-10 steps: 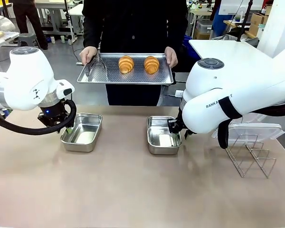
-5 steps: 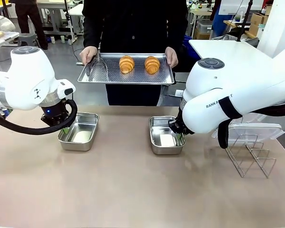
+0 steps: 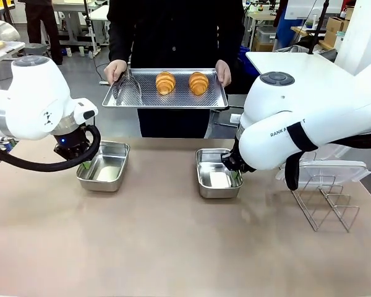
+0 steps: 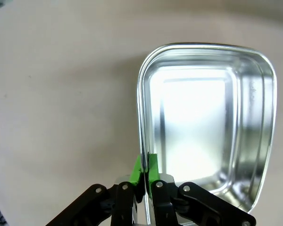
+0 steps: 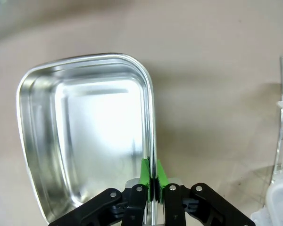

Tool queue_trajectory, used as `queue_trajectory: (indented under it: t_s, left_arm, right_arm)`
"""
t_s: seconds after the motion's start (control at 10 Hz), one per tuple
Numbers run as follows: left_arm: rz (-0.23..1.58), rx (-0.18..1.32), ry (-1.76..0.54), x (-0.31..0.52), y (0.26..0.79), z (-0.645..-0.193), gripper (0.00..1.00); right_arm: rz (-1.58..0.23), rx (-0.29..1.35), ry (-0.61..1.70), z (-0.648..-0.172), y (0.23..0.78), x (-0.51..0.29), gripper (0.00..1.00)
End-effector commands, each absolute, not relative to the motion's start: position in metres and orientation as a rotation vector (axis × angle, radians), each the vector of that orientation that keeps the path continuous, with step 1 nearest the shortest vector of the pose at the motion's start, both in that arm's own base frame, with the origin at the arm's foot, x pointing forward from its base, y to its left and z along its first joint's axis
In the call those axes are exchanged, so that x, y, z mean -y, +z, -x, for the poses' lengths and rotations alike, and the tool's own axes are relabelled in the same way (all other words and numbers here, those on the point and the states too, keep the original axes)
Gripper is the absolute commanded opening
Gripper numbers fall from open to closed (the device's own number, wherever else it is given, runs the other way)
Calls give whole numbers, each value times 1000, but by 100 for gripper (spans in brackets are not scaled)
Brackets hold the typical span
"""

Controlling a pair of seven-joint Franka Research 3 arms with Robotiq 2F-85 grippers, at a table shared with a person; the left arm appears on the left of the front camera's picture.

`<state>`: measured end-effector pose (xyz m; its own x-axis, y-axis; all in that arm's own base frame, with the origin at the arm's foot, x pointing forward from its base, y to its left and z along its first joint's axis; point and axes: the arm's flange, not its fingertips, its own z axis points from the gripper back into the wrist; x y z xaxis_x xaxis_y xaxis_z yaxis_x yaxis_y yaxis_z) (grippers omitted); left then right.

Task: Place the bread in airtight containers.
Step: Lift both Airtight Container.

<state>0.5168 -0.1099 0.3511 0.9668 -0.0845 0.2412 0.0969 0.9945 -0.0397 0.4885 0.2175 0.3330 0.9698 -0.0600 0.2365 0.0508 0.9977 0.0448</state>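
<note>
Green pads are pressed tight on thin steel. The left gripper is clamped on the rim of the left pan, one pad inside the wall and one outside, on a long side close to a corner. The right gripper pinches a long side of the right pan in the same way. Each pan's long axis runs straight out along the fingers holding it.

From across the room, both pans are held mouth up just off the table, well apart, their length pointing away from the robot toward the person. Each gripper is at its pan's outer side.

Beyond the table's far edge, the person's hands hold a perforated tray level. The two croissants lie on it side by side, ends pointing toward the person and the robot. A wire rack stands near the right pan.
</note>
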Motion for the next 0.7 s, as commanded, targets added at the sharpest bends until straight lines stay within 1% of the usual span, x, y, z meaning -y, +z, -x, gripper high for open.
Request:
queue_trajectory:
  t_s: [0.0, 0.3, 0.4, 0.6]
  left_arm:
    - [94, 286, -116, 107, 389, -513, 0]
    - [106, 312, -88, 118, 455, -497, 0]
    - [116, 312, -88, 123, 464, -492, 0]
    - [114, 324, -62, 128, 480, -481, 0]
  right_arm:
    - [-54, 259, -63, -493, 378, -211, 0]
    - [-78, 284, -29, -485, 445, -199, 0]
    - [-89, 284, -6, -480, 460, -196, 0]
    - [-82, 279, 12, -476, 473, -190, 0]
